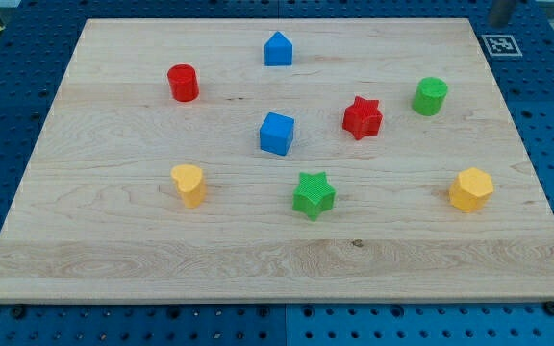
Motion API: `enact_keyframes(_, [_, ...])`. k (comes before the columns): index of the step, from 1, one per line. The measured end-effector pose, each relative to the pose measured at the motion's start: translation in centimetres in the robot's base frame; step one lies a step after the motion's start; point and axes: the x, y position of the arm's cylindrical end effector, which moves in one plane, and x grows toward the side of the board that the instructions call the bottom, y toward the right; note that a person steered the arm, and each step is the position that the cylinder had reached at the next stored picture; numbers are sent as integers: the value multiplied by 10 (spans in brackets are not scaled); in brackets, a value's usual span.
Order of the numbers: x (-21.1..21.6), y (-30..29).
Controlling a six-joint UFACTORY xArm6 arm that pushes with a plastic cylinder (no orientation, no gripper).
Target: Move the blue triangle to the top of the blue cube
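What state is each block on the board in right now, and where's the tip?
blue triangle: upright, view's top, untouched
blue cube: upright, centre
red cylinder: upright
red star: flat
green cylinder: upright
green star: flat
yellow heart: flat
yellow hexagon: flat
my tip: view's top right, off the board

The blue triangle (pixel 278 49) stands far on the worktop (pixel 113 259), with the blue cube (pixel 277 134) nearer, almost straight in line with it. Bare wood lies between the two, so that lane is unobstructed. To the left of it the red cylinder (pixel 183 83) stands well apart; to the right the red star (pixel 362 117) sits near the cube, the green cylinder (pixel 430 96) further right. Nearer, the yellow heart (pixel 188 185), green star (pixel 314 195) and yellow hexagon (pixel 470 189) form a loose row with wide gaps between them. The near strip of wood carries no blocks. The rod's tip shows at the top right, off the wood.
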Motion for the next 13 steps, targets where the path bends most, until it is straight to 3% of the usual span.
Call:
enact_keyframes(11, [1,4])
enact_keyframes(13, [25,-82])
